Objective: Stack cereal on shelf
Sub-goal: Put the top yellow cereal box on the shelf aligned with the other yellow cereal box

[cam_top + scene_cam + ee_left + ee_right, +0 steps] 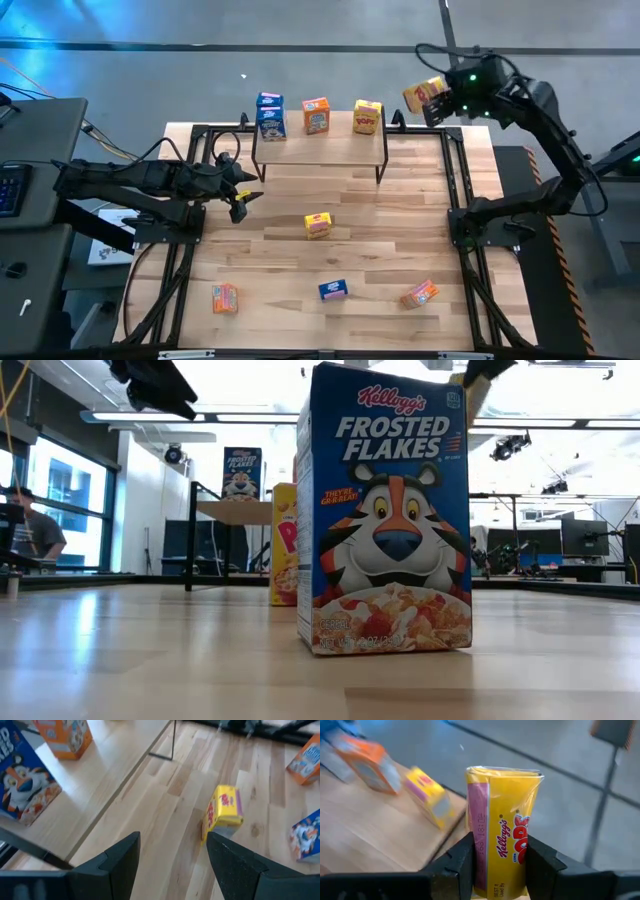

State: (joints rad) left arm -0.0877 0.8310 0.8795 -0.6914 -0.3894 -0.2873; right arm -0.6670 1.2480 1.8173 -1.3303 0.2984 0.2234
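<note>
While the yellow box (502, 832) is clamped in the right gripper (498, 857) — beyond the shelf (340, 142) — level carriage is advised; left gripper (172, 855) fingers stand apart, empty.

- Blue cereal boxes (270, 116): three, two on the shelf.
- Orange-red cereal boxes (316, 116): three.
- Yellow cereal boxes (367, 116): three.
- Shelf (345, 140): one.
- Arms: two.
- Person (30, 532): one.

Your right gripper (500, 862) clamps a yellow cereal box (502, 827) upright between its fingers; beyond it, blurred orange (367, 762) and yellow (427, 795) boxes stand on the shelf (365, 835).
</note>
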